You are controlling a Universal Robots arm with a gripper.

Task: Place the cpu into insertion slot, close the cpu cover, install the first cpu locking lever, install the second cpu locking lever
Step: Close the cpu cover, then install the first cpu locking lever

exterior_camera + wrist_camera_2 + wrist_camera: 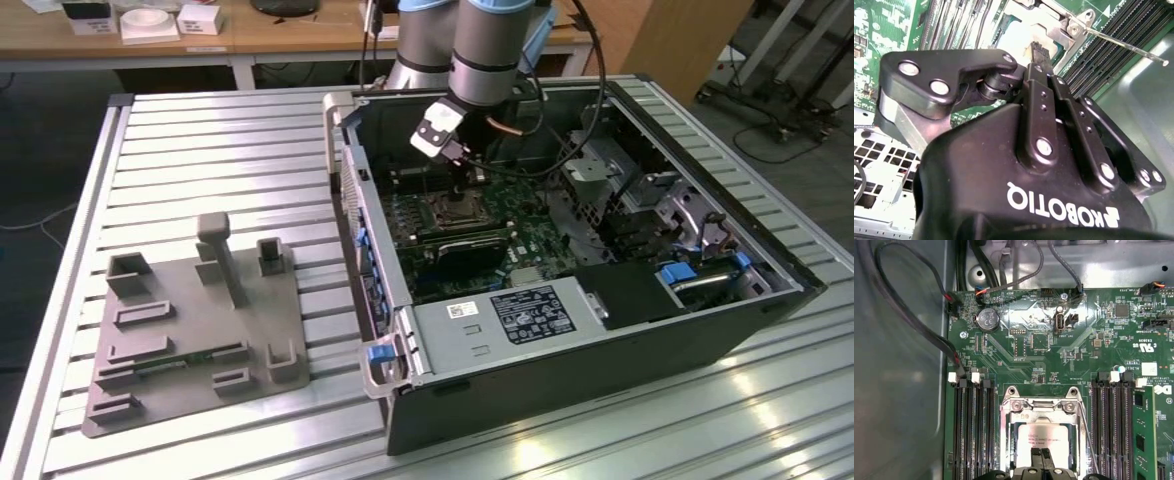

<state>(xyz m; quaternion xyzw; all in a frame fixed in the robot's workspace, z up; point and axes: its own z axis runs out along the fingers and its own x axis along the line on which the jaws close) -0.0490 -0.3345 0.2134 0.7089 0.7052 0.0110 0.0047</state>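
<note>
The cpu (1041,436) lies in the insertion slot (454,211), its dull silver top showing through the cut-out of the cpu cover (1041,409). The cover is folded down flat over it. My gripper (1042,454) hangs just above the chip, its two fingers pressed together with nothing between them; in the second wrist view the gripper (1035,48) points at the socket. In the exterior view the gripper (461,188) reaches down into the open computer case. One thin wire locking lever (1085,432) runs along the socket's side, and its rod (1119,43) stands free, unhooked.
Long black memory slots (973,435) flank the socket on both sides. Black cables (904,315) loop along the case wall, near a coin battery (987,318). A white-labelled silver-grey box (534,312) fills the case front. A grey fixture plate (200,320) sits on the slatted table.
</note>
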